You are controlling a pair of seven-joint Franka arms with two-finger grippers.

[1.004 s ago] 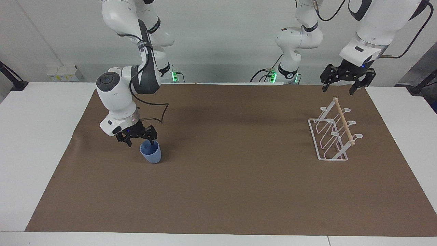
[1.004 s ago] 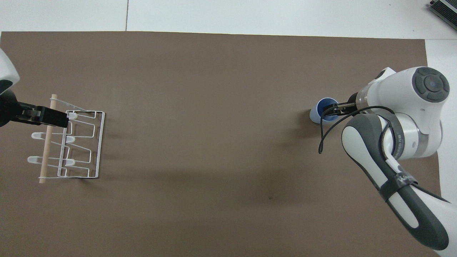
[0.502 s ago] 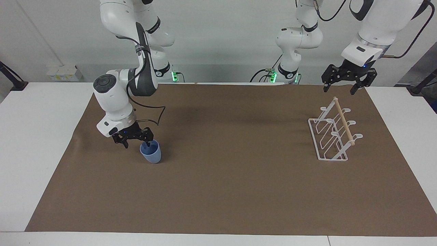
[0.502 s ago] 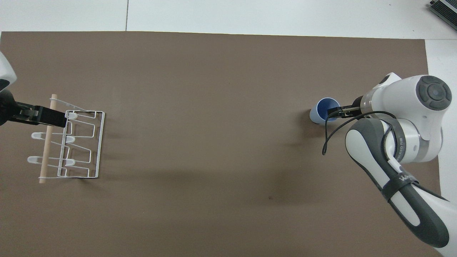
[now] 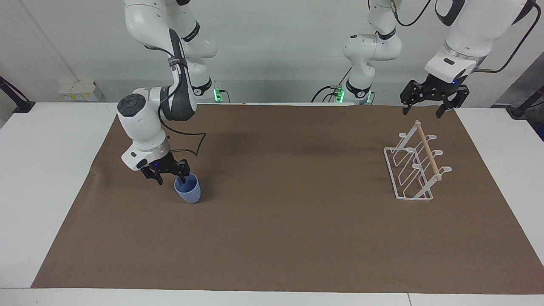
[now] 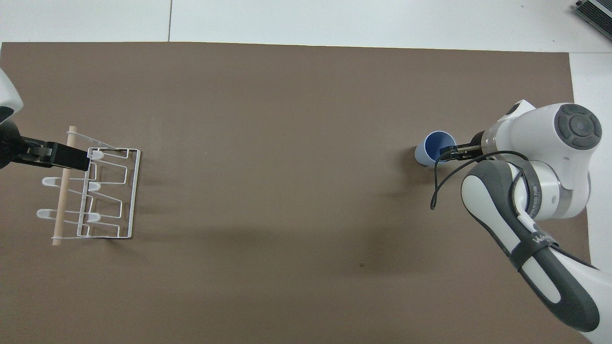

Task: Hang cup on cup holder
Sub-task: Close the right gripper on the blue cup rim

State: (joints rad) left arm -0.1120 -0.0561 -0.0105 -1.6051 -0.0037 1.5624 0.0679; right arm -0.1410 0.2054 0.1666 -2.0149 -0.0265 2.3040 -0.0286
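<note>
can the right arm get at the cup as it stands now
Probably yes. The right gripper is already at the cup, open, with one finger dipping inside its rim and the other outside. The cup stands upright on the brown mat with nothing around it.

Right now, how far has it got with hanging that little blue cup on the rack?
Early days. The cup stands upright on the brown mat, far from the cup holder, whose prongs are bare. The right gripper is open at the cup's rim, one finger inside. The left gripper waits above the holder. Gripping, carrying and hanging remain.
</note>
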